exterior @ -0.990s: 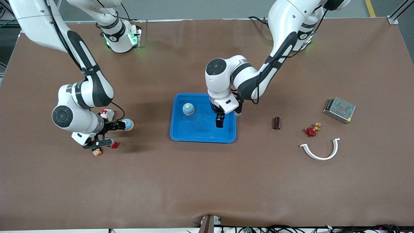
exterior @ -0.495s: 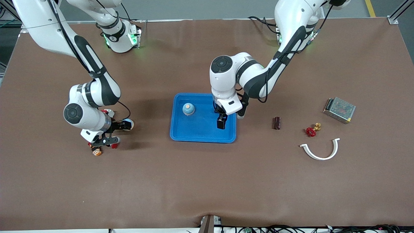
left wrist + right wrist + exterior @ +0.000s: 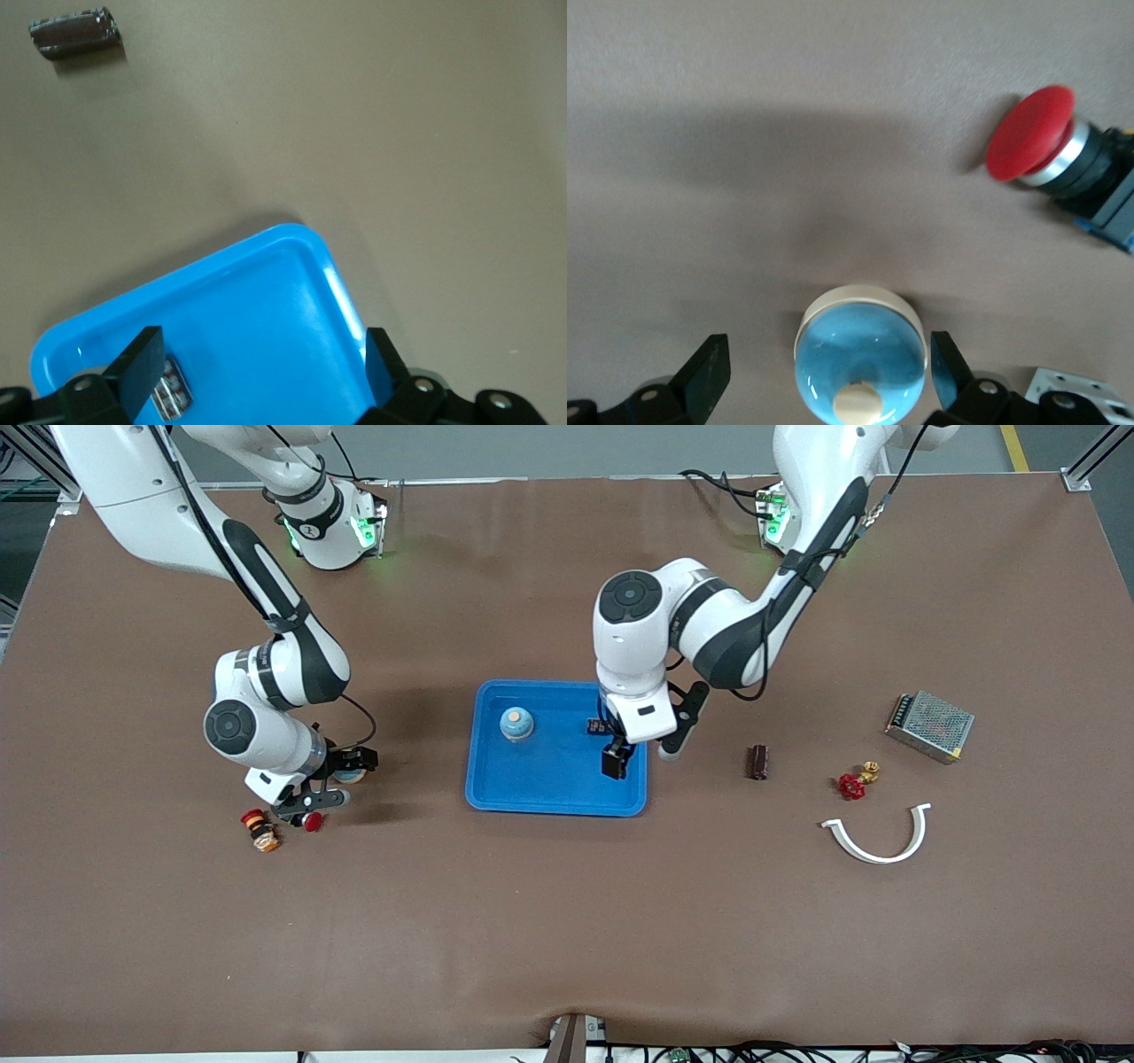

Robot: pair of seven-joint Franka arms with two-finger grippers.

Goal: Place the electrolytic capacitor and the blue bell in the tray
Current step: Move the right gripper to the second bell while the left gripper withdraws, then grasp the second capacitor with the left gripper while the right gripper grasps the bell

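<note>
Inside the tray [image 3: 532, 788] sit a blue bell [image 3: 516, 724] and small component [image 3: 172, 392] (both claws spread wide, empty).

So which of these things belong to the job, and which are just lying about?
Job:
- tray
- blue bell in it
- small capacitor in it
- left tool, open over the tray
- right tool, open around a second blue bell

Lying about:
- dark cylinder
- red push button
- power supply
- red valve
- white curved strip

One tray [image 3: 549, 788], two blue bells [image 3: 516, 724], two dark capacitors [image 3: 758, 762], one red-capped button, one red-topped striped figure, one red valve [image 3: 850, 786], one white curved bracket [image 3: 877, 850] and one mesh-covered metal box [image 3: 930, 726].
</note>
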